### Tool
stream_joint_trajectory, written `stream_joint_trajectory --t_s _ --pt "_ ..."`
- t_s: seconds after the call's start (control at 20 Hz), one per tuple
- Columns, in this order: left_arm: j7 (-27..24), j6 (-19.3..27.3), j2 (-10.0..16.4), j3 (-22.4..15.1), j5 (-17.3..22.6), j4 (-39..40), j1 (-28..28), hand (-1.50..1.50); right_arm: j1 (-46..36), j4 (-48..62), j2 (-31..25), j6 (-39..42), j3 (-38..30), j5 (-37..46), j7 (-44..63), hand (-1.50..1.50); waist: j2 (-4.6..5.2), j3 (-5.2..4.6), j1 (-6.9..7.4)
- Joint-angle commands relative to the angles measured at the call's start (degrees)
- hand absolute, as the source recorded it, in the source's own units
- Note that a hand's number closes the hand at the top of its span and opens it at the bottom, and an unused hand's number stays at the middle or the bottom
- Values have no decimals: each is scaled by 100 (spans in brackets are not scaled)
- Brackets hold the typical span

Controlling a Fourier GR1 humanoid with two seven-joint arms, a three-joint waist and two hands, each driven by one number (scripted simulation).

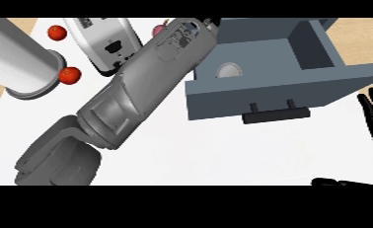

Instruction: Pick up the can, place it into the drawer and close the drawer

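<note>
The can is already seen inside the open drawer, just below the left hand, whose state cannot be told. The right hand is held open and empty to the drawer's right; only the closing seems left.

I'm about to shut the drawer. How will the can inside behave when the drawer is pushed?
The can seems to stand upright, its round top showing, so a quick push might tip it. Once on its side it would likely roll, being round. The drawer has walls that should keep it in.
</note>
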Motion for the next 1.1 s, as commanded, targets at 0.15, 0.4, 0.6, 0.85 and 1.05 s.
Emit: stream_joint_trajectory --t_s 0.15,0.4,0.6,0.85,1.05 --pt "-386 -26 0 -360 118 276 156 150 -117 183 -14 -50 -45 67 -95 -150 38 3 -88" --pt "-248 330 0 -582 231 354 143 -150 -252 -30 -132 -11 53 54 191 -150 29 0 -119" --pt "-392 537 0 -702 367 330 383 -150 -439 -159 -164 -81 108 64 400 -150 62 -2 -216" --pt "-469 840 0 -804 506 288 442 -150 -317 -18 -274 60 -94 -105 256 -150 48 1 -191" --pt "-825 775 0 -747 624 371 565 -150 -161 -246 -75 -8 155 143 103 -150 60 -6 -170"
